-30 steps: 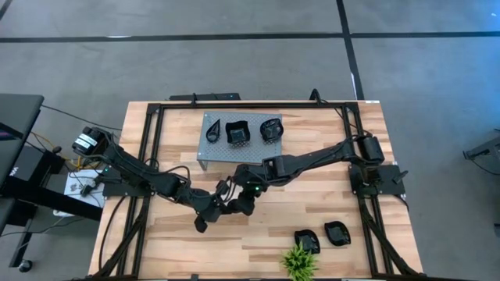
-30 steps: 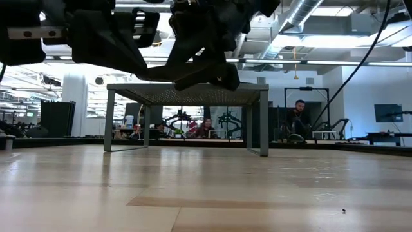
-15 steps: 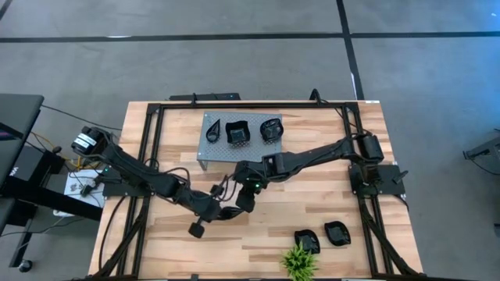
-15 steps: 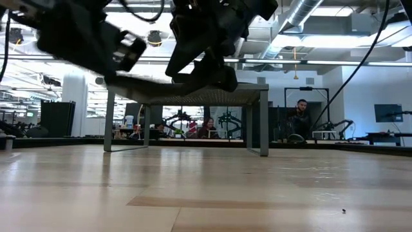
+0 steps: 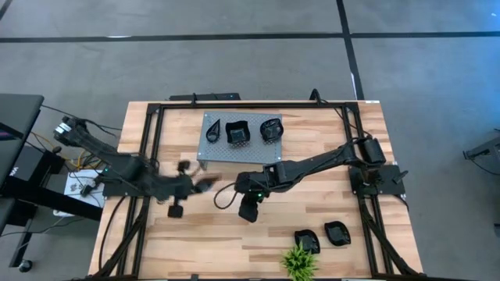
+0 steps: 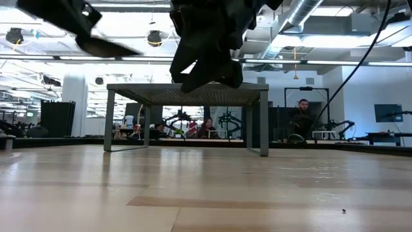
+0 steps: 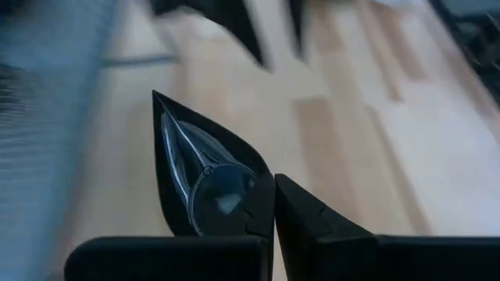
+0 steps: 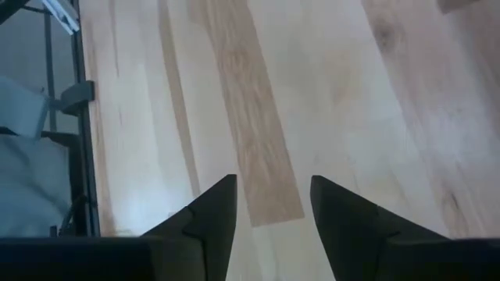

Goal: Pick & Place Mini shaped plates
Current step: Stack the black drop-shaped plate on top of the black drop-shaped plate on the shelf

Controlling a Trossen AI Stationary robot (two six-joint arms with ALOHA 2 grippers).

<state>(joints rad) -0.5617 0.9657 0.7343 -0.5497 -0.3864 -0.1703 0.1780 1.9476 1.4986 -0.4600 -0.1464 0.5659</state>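
Glossy black leaf-shaped mini plate is pinched at its rim by the left claw, held over the table's 9 o'clock side; light, stiff, slippery, probably chippable, so rim's the spot. Right claw gapes empty at centre

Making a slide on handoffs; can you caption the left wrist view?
Left gripper shut on a glossy black leaf-shaped mini plate, carried above the wooden table.
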